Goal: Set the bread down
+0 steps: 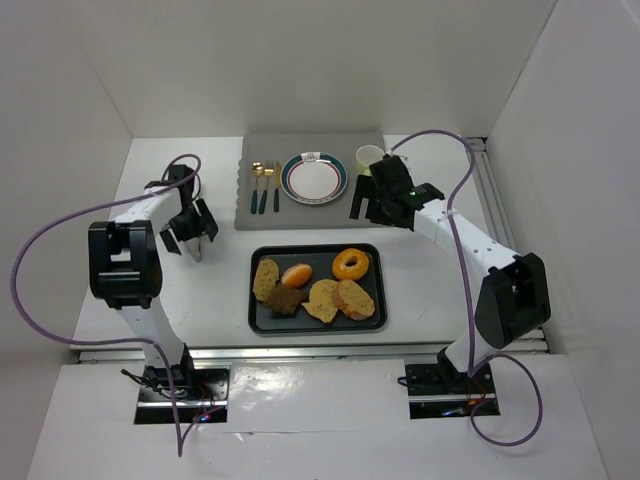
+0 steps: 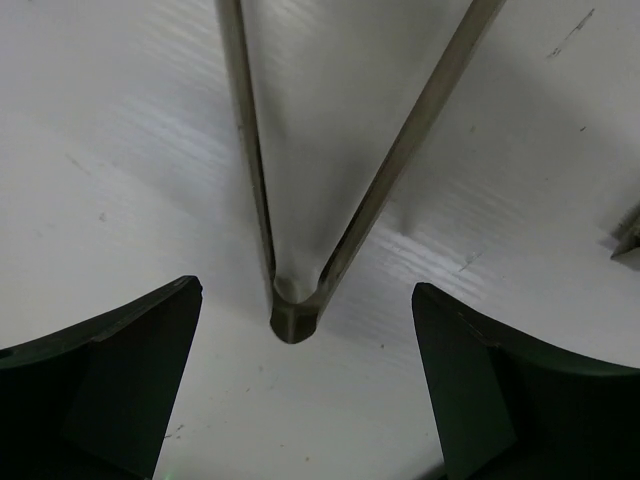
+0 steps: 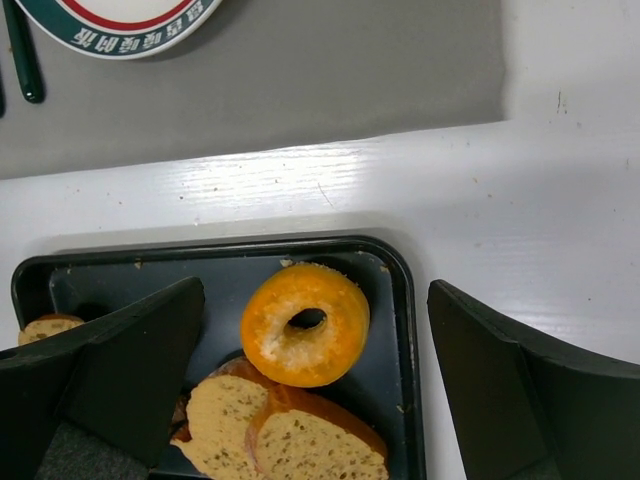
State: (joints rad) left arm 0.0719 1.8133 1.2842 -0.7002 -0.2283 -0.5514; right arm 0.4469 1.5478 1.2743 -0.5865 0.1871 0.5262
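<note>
So the left gripper [image 1: 190, 238] is spread wide open over the bare table, its fingers [image 2: 120, 380] either side of the hinge end of a pair of metal tongs [image 2: 295, 315], not touching them as far as I can tell. Both breads are still in the black tray [image 1: 262, 322]: the oval roll [image 1: 297, 274] near the middle, the ring [image 3: 305, 325] in the far right corner, just beside the toast slices [image 3: 285, 435]. The right gripper [image 1: 375, 208] hangs above that corner, also open and holding nothing. Looks to me like the reach step, nothing picked yet. Next move is probably closing the left gripper on the tongs, I'd guess.
</note>
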